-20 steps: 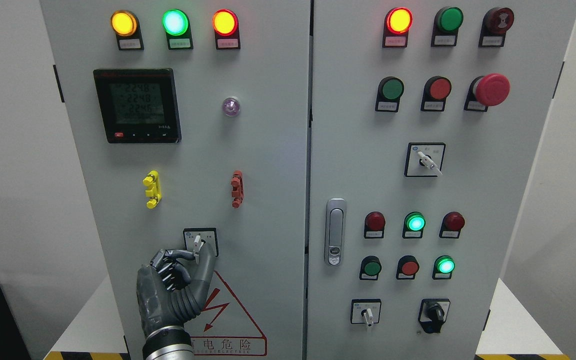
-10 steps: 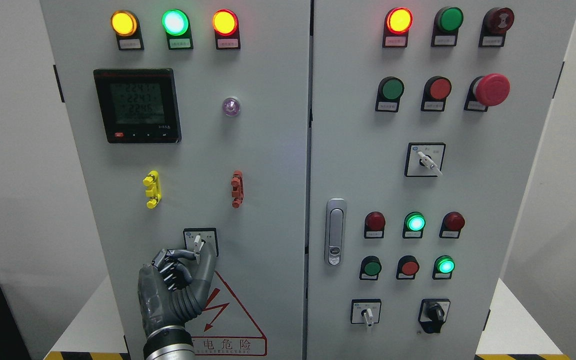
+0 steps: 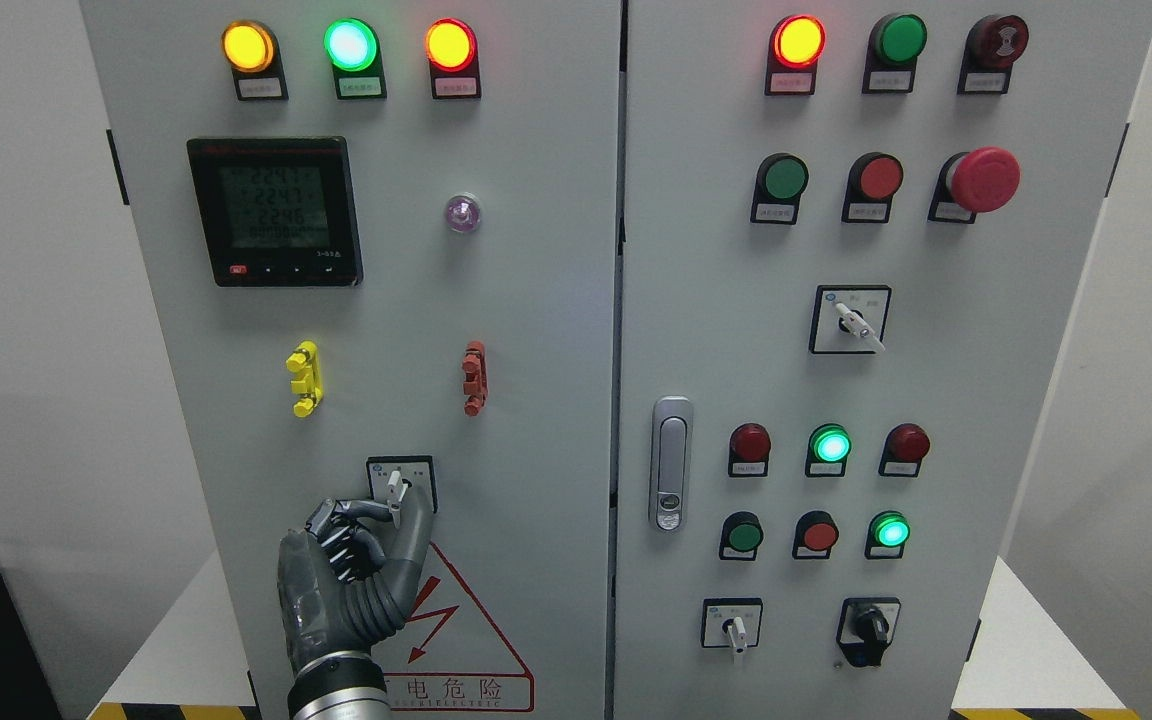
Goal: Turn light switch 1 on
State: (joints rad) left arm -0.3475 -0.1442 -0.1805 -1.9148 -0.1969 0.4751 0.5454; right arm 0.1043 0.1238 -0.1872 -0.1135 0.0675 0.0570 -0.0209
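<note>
A small rotary switch with a white lever sits in a black-framed plate low on the left cabinet door. Its lever stands about upright. My left hand comes up from the bottom edge, left of the middle. Its thumb and forefinger pinch the lower end of the lever; the other fingers are curled below. My right hand is out of view.
The left door also carries three lit lamps, a meter display, yellow and red clips and a red warning triangle. The right door has a handle, push buttons, lamps and three more rotary switches.
The left hand has shifted very slightly to the right and down. The lever stays upright. The meter digits flicker.
</note>
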